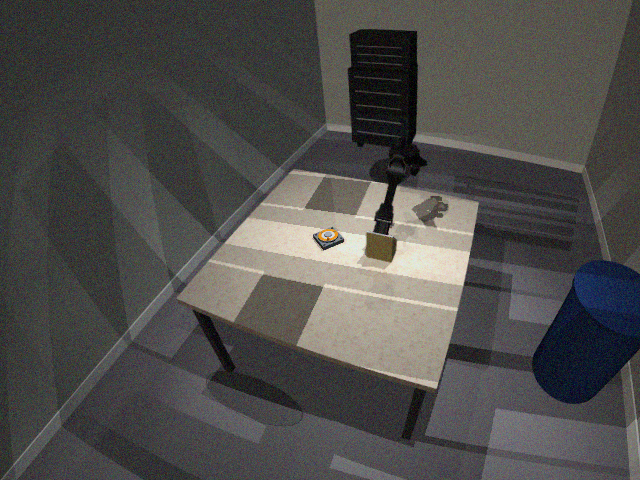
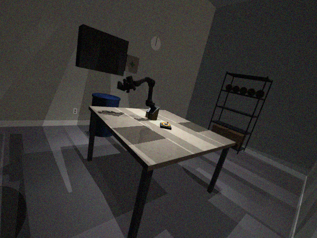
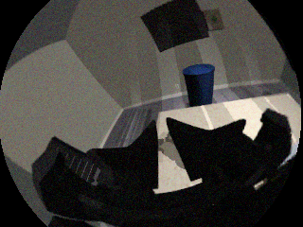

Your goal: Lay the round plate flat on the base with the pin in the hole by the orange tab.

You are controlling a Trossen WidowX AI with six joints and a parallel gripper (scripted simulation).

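The round orange and white plate (image 1: 336, 236) (image 2: 165, 124) sits on the dark square base (image 1: 324, 246) (image 2: 166, 127) on the table. A grey centre shows in the plate in the top view. The tab, its hole and the pin are too small to make out, and I cannot tell whether the plate lies flat. My gripper (image 1: 422, 159) (image 2: 119, 86) (image 3: 160, 121) is raised well away from the plate, on the far side of the arm's mount in the exterior view. Its fingers are nearly together, with a narrow gap and nothing between them. The plate is not in the wrist view.
The arm's mount block (image 1: 380, 246) (image 2: 153, 114) stands on the table (image 1: 382, 330) (image 2: 163, 150) beside the base. A blue bin (image 1: 584, 330) (image 2: 104, 99) (image 3: 199, 85) stands on the floor beyond the table. A dark cabinet (image 1: 382, 87) stands near the wall.
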